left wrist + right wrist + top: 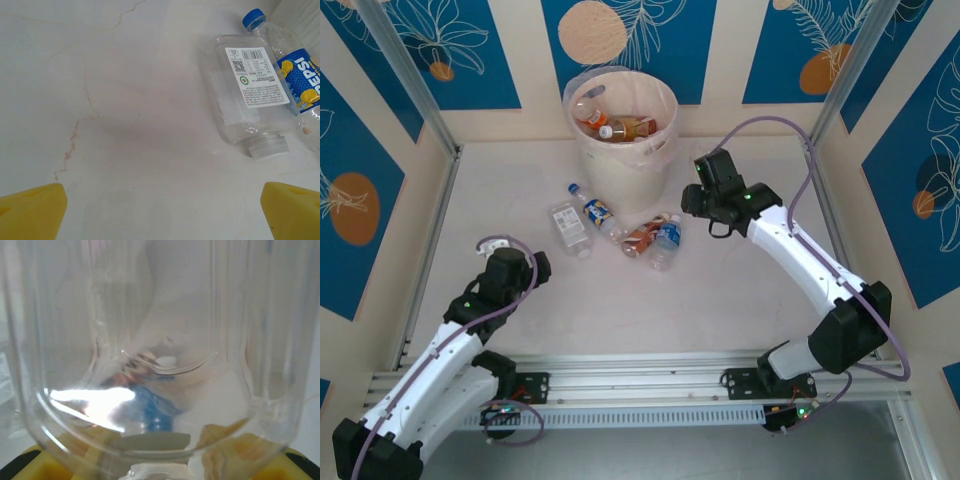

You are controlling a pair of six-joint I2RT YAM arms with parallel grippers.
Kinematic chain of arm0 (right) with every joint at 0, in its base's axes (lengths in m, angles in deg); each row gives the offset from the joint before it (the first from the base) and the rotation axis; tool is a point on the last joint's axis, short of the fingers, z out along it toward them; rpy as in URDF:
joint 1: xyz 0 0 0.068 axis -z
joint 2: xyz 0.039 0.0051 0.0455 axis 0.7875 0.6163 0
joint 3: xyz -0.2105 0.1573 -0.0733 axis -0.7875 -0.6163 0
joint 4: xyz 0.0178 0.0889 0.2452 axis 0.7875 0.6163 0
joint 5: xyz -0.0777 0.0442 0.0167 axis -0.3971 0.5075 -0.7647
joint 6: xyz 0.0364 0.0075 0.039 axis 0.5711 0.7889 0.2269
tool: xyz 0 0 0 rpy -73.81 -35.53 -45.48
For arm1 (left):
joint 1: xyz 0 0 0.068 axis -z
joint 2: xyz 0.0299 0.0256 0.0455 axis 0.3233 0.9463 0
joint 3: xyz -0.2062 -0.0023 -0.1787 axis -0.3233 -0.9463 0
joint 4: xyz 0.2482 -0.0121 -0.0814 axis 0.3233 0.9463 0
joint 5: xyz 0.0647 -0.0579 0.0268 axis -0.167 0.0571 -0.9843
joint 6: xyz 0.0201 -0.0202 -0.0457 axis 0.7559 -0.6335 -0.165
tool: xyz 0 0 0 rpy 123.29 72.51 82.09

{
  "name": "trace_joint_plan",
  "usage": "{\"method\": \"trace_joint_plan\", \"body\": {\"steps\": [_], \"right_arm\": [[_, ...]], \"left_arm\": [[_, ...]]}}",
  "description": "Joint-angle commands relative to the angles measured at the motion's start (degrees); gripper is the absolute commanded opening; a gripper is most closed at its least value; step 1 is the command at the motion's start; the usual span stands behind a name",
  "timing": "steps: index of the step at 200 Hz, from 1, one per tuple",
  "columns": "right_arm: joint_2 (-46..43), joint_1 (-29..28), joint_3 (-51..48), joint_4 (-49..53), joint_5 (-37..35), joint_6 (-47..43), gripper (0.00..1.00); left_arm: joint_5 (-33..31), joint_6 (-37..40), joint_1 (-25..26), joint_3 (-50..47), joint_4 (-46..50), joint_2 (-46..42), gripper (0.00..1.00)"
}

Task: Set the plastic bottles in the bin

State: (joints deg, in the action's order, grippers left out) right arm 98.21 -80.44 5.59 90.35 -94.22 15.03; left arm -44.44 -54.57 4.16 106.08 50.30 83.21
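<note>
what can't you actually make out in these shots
Right wrist view: the clear bottle in the right gripper sits too close to the lens, so its label and full shape cannot be told.
Left wrist view: the Pepsi bottle is cut off by the right edge.
Top view: how many bottles lie in the bin is hidden by its rim and their overlap.

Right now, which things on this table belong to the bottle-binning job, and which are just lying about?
Job: bin; bottles inside it; flat clear bottle; Pepsi bottle; red-labelled bottle; blue-labelled bottle; clear bottle in the right pincer.
Not the job: purple cables; metal rail; patterned wall panels.
</note>
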Motion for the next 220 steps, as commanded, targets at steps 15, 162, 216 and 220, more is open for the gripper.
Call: {"method": "trace_joint_plan", "body": {"steps": [15, 162, 216, 220], "right_arm": [[0.3, -0.3, 9.2, 1.7, 3.9, -5.7, 0.28], [28.7, -4.7, 48.4, 2.6, 10.7, -13.4, 0.28], [38.2, -5.4, 61.4, 4.7, 12.5, -13.4, 0.28], [38.9, -5.4, 62.2, 4.8, 12.5, -13.5, 0.28]], "left_arm": [[-0.1, -1.0, 0.4, 0.7, -0.5, -0.3, 0.99], [0.7, -0.9, 0.4, 1.8, 0.1, -0.3, 0.99], [0.8, -1.1, 0.4, 1.9, 1.1, -1.0, 0.99], [0.8, -1.2, 0.4, 2.0, 1.2, -1.0, 1.0]]}}
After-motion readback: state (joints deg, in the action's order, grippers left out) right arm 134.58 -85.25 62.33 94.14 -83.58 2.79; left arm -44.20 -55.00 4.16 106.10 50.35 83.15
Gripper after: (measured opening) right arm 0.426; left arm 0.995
